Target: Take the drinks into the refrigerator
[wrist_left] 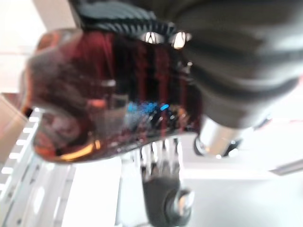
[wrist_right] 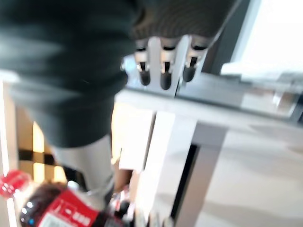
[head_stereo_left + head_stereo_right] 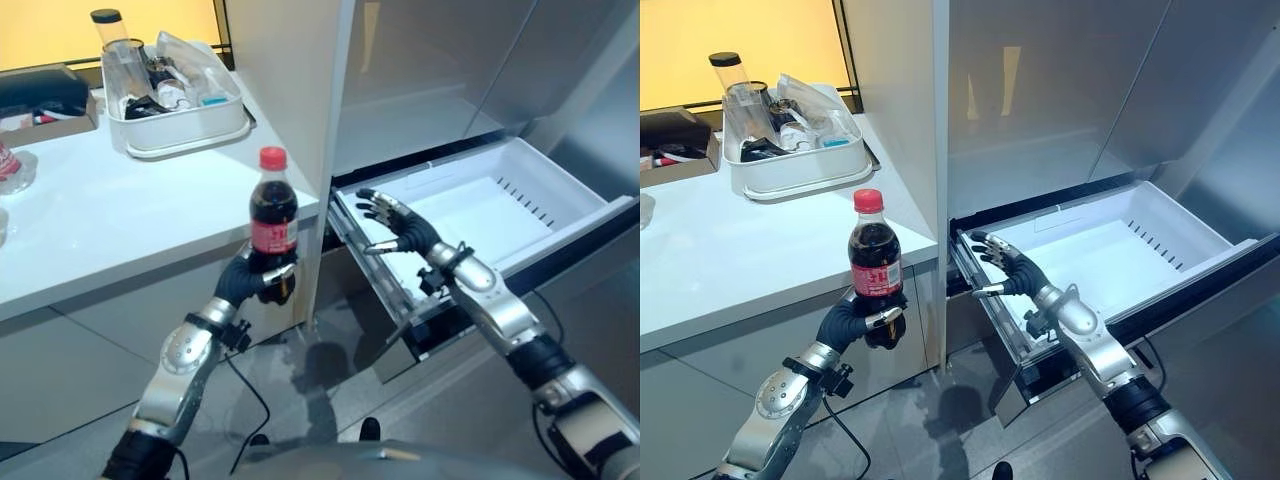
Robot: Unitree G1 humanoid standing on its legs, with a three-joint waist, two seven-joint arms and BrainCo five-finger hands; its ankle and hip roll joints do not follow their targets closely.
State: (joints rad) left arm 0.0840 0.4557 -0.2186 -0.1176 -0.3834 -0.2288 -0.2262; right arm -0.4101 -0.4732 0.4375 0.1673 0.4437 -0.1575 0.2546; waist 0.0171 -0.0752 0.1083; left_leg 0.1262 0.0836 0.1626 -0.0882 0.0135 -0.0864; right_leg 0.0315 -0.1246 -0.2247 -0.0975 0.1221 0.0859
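Cola bottle [image 3: 272, 222] upright, base wrapped by left hand [image 3: 262, 282] fingers.

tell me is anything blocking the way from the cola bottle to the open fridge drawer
Only the right hand, open over the drawer's near corner. The cola bottle is upright in the left hand, left of the drawer.

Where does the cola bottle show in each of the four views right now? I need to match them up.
Left eye view: cola bottle upright, centre-left, held in the left hand before the counter edge.
Right eye view: bottle left of centre, same grip.
Left wrist view: bottle very close, dark, against the hand.
Right wrist view: bottle in the lower left corner.
Shared landmark: the open white drawer, near the right hand.
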